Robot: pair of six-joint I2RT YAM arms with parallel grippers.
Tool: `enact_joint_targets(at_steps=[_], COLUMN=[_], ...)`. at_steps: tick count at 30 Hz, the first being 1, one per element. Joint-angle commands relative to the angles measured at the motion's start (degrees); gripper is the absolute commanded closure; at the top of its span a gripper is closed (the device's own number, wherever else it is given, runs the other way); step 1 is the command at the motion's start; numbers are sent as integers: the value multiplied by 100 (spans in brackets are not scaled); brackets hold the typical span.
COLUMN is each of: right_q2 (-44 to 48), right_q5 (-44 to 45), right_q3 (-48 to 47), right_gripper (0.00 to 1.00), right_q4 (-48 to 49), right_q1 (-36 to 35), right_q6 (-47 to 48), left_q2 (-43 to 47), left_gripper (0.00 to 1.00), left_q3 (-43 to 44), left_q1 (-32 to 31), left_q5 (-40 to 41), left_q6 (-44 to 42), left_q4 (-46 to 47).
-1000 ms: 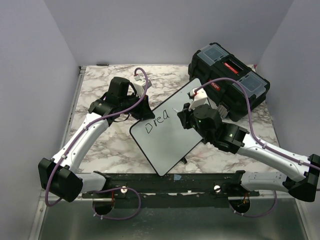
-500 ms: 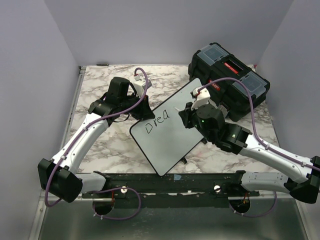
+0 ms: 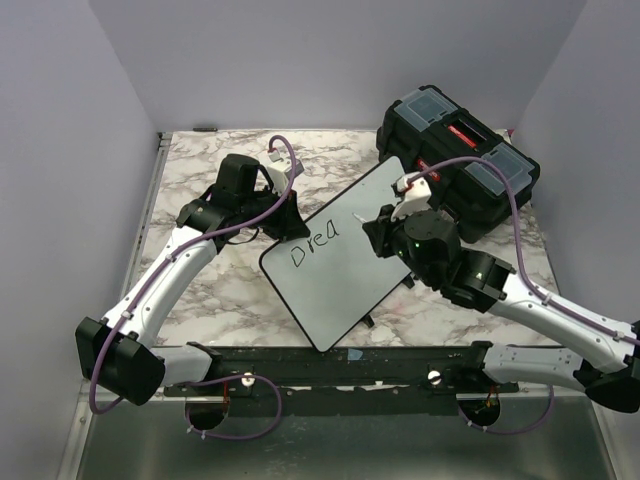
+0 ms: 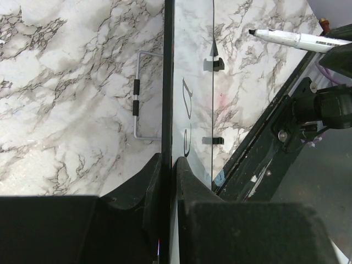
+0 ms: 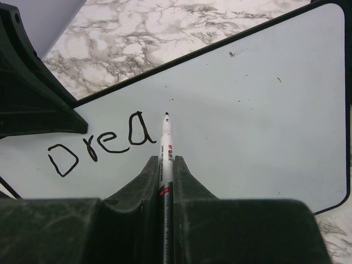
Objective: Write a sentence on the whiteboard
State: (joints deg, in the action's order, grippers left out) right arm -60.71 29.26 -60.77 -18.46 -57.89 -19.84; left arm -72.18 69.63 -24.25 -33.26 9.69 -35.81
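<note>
Marbled surface (image 3: pixel 215 295) between pale violet walls. At its middle, whiteboard (image 3: pixel 335 285) set diagonally, far corner near black toolbox (image 3: pixel 465 165), left edge pinched in closed left gripper (image 4: pixel 168 168). Only "Drea" of sentence (image 5: pixel 99 147) written. Right gripper (image 5: pixel 165 165) clamped on white marker (image 5: pixel 165 140), tip just right of last letter.

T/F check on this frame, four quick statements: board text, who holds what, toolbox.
1. The sentence on the whiteboard reads only "Drea". True.
2. The left gripper holds the marker. False: the right gripper is shut on the marker, and the left is clamped on the whiteboard's edge.
3. The toolbox is open. False: its lids are closed.
4. In the right wrist view, the marker tip sits just right of the "a". True.
</note>
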Motion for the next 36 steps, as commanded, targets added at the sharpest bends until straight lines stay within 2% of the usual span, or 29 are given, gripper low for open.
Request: enact_joint_targets(at_steps=[1,8,16,24,36], right_q2=[282,601,1486,1279,789], right_q5=[83,68,381,244,-664], right_q3=[119,416,539,479,364], right_gripper=[99,99,99,99,99], right_q4=[-237,-225,-308,-278,200], right_q1=[31,25,27,23,29], right_q6=[-122,-233,-70,75,261], left_q2=[241,294,318,325,337], left_gripper=[100,100,100,100,100], left_q3=[51,6,-11,-10,-6], left_q1=[8,-9,-10,-10,-10], left_q5=[308,328,320,311,306], left_q6=[-327,-326,-337,-337,-318], left_q4=[438,429,461,464,469])
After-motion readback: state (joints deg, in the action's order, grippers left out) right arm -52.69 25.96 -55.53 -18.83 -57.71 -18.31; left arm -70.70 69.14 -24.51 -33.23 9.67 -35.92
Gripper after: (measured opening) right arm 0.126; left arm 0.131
